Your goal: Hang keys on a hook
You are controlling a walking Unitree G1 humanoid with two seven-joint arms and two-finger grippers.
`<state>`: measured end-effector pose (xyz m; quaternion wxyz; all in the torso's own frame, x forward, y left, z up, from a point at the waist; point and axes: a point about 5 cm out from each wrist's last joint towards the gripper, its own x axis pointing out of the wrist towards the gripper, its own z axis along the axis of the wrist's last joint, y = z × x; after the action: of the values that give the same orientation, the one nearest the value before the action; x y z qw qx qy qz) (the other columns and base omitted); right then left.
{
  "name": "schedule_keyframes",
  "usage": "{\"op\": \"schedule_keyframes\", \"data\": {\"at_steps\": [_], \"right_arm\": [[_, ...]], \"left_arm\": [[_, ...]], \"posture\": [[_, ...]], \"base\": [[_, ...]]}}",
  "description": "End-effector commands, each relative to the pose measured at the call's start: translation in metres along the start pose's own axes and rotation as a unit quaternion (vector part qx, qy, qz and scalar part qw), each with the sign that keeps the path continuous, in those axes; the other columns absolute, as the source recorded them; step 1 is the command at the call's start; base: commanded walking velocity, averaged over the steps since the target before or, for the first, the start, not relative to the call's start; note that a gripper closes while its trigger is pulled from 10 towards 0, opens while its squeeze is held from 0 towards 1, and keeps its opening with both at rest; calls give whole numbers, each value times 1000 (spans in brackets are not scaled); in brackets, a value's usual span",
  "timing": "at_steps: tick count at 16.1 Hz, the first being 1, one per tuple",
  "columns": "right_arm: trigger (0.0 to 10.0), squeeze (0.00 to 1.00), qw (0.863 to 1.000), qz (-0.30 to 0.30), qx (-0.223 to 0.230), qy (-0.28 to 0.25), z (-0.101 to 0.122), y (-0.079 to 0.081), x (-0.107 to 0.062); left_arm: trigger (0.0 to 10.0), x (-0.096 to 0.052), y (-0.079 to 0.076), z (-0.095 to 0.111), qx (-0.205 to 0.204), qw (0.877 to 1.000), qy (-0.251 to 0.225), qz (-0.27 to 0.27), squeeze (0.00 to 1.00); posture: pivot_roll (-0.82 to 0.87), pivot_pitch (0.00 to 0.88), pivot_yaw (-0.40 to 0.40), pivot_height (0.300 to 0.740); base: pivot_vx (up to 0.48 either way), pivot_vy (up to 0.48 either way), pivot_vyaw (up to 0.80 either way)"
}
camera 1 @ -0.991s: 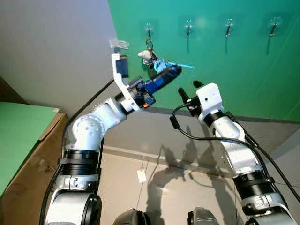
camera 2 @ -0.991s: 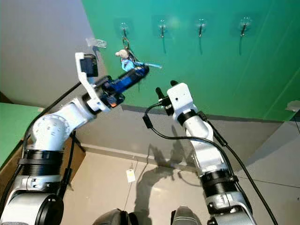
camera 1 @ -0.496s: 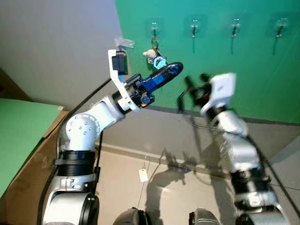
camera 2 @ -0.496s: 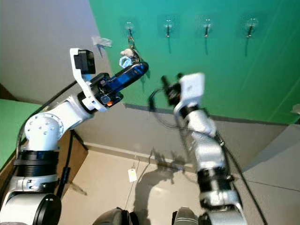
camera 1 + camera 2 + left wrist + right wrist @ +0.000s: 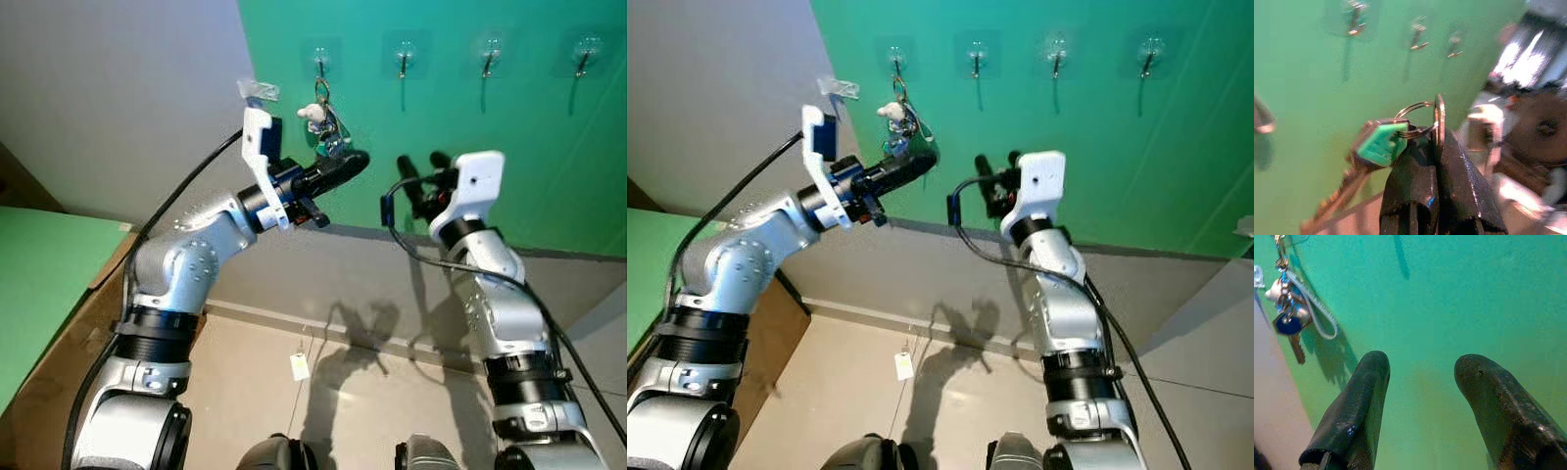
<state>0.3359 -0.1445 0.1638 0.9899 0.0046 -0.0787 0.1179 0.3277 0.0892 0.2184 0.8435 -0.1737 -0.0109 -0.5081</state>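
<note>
A bunch of keys (image 5: 331, 135) with a white charm (image 5: 313, 113) hangs by its top ring from the leftmost hook (image 5: 320, 63) on the green wall. My left gripper (image 5: 351, 159) reaches up to the bunch's lower end. In the left wrist view it (image 5: 1436, 139) is shut on a metal key ring (image 5: 1439, 117) carrying a green-capped key (image 5: 1382, 144). My right gripper (image 5: 419, 163) is raised to the right of the bunch, apart from it and open. The right wrist view has the bunch (image 5: 1289, 313) dangling against the wall beyond the open fingers (image 5: 1369, 396).
Three bare hooks (image 5: 404, 61) (image 5: 487, 61) (image 5: 585, 57) continue to the right along the green wall. A cardboard box (image 5: 59, 333) with a green top stands at the left. A paper tag (image 5: 298, 366) lies on the tiled floor below.
The left wrist has rolled and its tip now sits under the bunch, which hangs closer to the wall. The right arm moved slightly right and upward, and is still moving. The camera shifted a little.
</note>
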Motion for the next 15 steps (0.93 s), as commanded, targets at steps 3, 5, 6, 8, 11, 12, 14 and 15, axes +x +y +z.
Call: {"op": "schedule_keyframes", "data": {"at_steps": [3, 5, 6, 8, 11, 12, 14, 15], "right_arm": [[10000, 0, 1000, 11, 1, 1, 1, 7, -2], [10000, 0, 1000, 10, 2, 1, 1, 6, -2], [10000, 0, 1000, 8, 8, -8, 6, 5, -1], [10000, 0, 999, 14, 13, -27, 17, 5, 3], [10000, 0, 998, 18, 12, -52, 30, 0, 7], [10000, 0, 998, 14, 8, -58, 35, -6, 9], [10000, 0, 998, 9, 6, -54, 34, -9, 9], [10000, 0, 998, 10, 7, -54, 33, -9, 9]], "left_arm": [[0, 4, 4, 7, 64, 998, -1, 28, 0], [0, 5, 4, 9, 62, 998, -13, 26, 0], [0, 6, 4, 9, 65, 998, -14, 22, 0], [0, 6, 2, 6, 64, 998, -10, 9, 0], [0, 5, -1, 2, 75, 997, 1, -5, 0], [0, 4, -1, -3, 129, 991, 33, -3, 0], [0, 5, 1, -3, 190, 980, 53, 8, 0], [0, 6, 1, -2, 196, 979, 53, 10, 0]], "posture": [[-255, 77, 168, 717], [-256, 77, 169, 717], [-255, 79, 170, 717], [-255, 79, 172, 717], [-257, 79, 171, 717], [-255, 79, 170, 717], [-253, 78, 168, 717], [-253, 78, 168, 717]], "base": [[0, 0, 0], [0, 0, 0], [0, 0, 0], [0, 0, 0], [0, 0, 0], [0, 0, 0], [0, 0, 0], [0, 0, 0]]}}
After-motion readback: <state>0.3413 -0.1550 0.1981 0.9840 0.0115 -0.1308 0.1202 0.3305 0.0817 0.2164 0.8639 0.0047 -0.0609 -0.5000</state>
